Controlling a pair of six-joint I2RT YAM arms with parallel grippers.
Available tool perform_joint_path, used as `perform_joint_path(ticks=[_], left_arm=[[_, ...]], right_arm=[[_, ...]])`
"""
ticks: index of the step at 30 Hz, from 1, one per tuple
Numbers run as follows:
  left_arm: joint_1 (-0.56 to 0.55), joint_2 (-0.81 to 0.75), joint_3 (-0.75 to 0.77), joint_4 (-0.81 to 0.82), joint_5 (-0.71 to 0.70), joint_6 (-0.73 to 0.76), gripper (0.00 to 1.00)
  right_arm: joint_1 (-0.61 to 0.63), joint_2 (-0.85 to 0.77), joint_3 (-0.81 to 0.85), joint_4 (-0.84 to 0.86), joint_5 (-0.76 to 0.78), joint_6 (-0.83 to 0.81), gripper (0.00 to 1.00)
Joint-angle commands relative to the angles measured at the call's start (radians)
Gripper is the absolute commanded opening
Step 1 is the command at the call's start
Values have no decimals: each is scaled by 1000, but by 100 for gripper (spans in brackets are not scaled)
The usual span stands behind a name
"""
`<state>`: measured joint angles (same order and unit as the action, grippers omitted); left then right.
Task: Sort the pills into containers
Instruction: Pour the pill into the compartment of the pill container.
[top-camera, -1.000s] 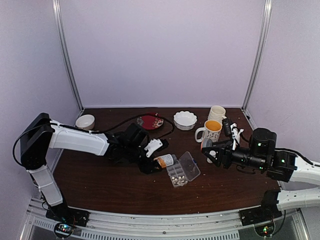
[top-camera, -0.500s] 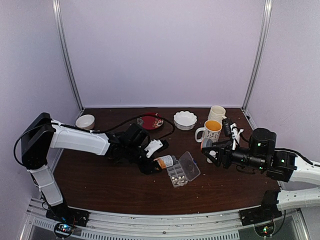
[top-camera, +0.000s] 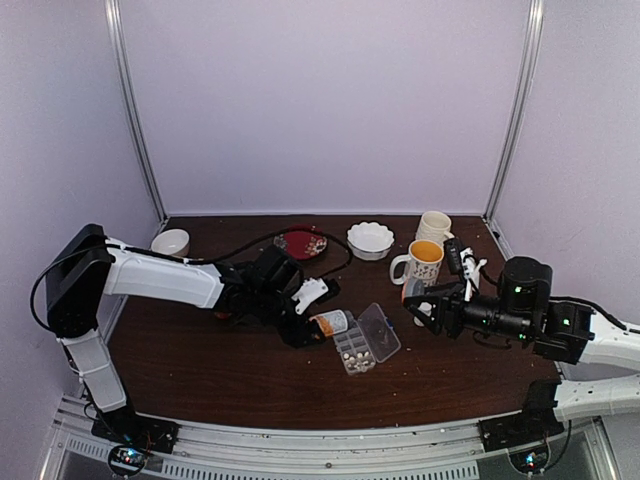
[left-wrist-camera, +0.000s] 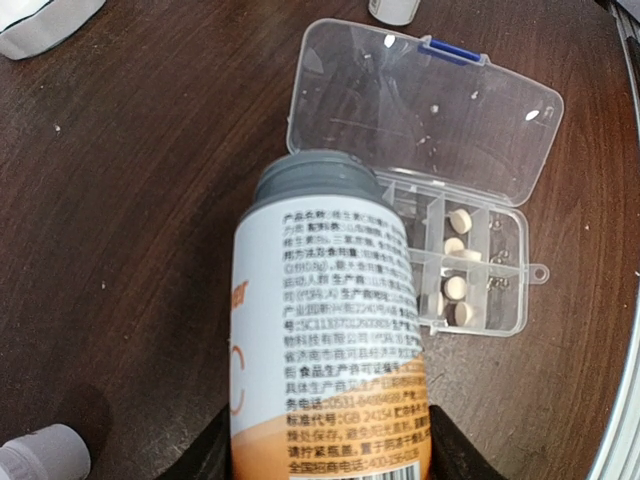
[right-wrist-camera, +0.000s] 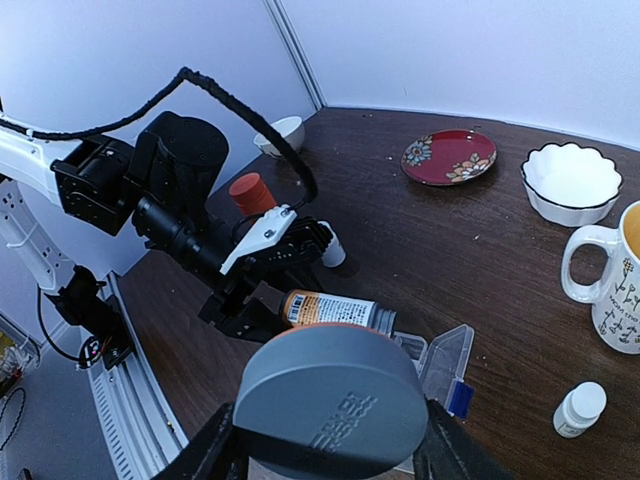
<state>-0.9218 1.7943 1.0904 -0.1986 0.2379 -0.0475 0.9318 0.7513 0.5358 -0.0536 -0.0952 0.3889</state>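
The pills (left-wrist-camera: 455, 287) look tiny, light, apt to roll; pour, don't pinch. The left gripper (left-wrist-camera: 325, 455) clamps the orange bottle (left-wrist-camera: 330, 330); the right gripper (right-wrist-camera: 325, 450) clamps a grey cap (right-wrist-camera: 330, 395).

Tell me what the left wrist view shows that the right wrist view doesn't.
Only the left wrist: pills sitting in the compartments of the box, and the small print on the bottle. Only the right wrist: a grey cap in its own jaws, the left arm, a red plate, a white bowl and a mug. Both: the bottle and the open box with its blue latch.
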Motion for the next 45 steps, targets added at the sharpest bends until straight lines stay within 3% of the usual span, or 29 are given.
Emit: perform_joint_path(ticks=[1,8,14,20,23,26,29,32,36,39,42,45], left_arm=[[-3,10,37,23,4,1,0],[-3,-15,32,30,-8,-6,0],[-4,-13,57,0,2,-7,0],[-3,-1,65,-13,-3,-14,0],[-2,-18,23,57,-11,-25,0],[-3,-1,61,3,1,-24,0],[-2,-16,21,71,-3,-38,0],[-6,3,82,-18,5,-37,0],[-6,-5,44,40,-18,-33,0],[-6,27,108,-56,-11,-19,0],[-8,3,62,17,-9,-23,0],[-6,36,110,-60,-22,-14,0]], right_arm=[[4,-3,-6,-4,30,-11,0],[-39,115,82,-322,210,19,0],[-117,239,120,-532,160,81,0],[-157,339,111,-549,126,82,5],[-165,408,120,-538,113,68,6],[-168,467,134,-527,85,58,6],[-168,500,136,-517,58,52,6],[-168,515,140,-509,43,48,6],[-168,514,136,-498,44,51,6],[-168,520,145,-506,36,49,5],[-168,511,139,-507,38,50,5],[-168,509,139,-506,37,50,5]])
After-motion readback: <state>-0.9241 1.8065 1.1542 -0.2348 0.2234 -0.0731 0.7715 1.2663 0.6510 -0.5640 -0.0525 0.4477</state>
